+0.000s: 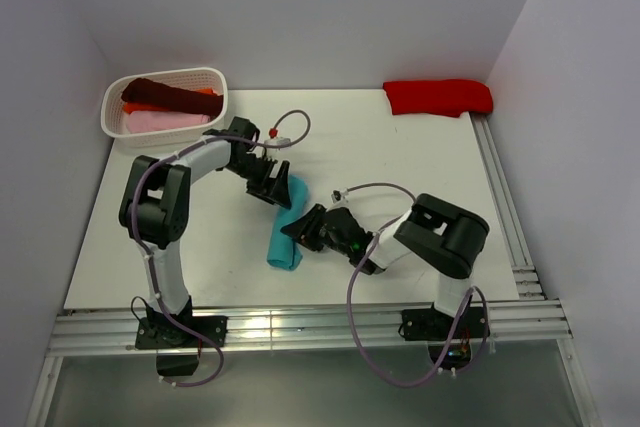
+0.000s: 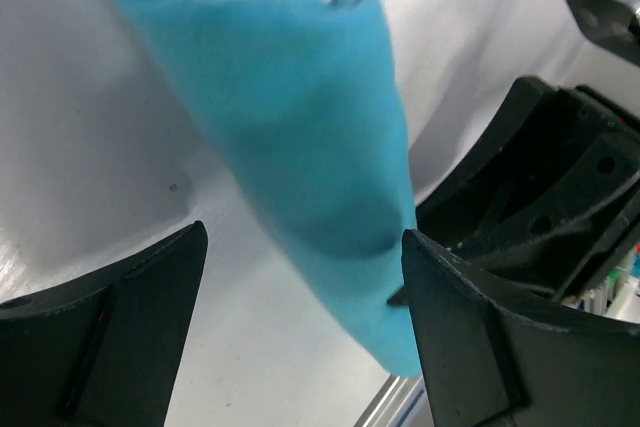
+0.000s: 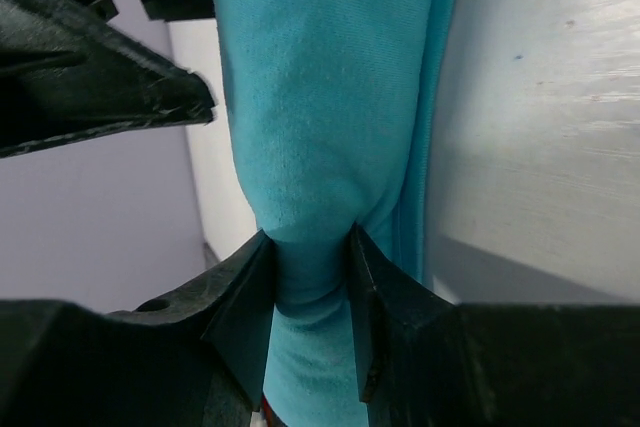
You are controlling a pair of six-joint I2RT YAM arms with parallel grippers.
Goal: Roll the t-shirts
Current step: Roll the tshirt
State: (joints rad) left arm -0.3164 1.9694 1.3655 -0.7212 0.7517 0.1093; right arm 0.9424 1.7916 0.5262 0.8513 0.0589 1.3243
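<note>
Right gripper (image 3: 310,247) pinches a fold of the bunched teal t-shirt (image 1: 284,249); left gripper (image 1: 278,189) stands over its far end, fingers spread.

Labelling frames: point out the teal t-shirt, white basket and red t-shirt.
teal t-shirt (image 1: 284,247): top view, its near end.
white basket (image 1: 170,139): top view, front wall.
red t-shirt (image 1: 438,97): top view, its middle.

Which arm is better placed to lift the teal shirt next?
Right: the right end effector pinches the teal shirt between both fingers, while the left end effector stands open over the shirt, gripping nothing.
</note>
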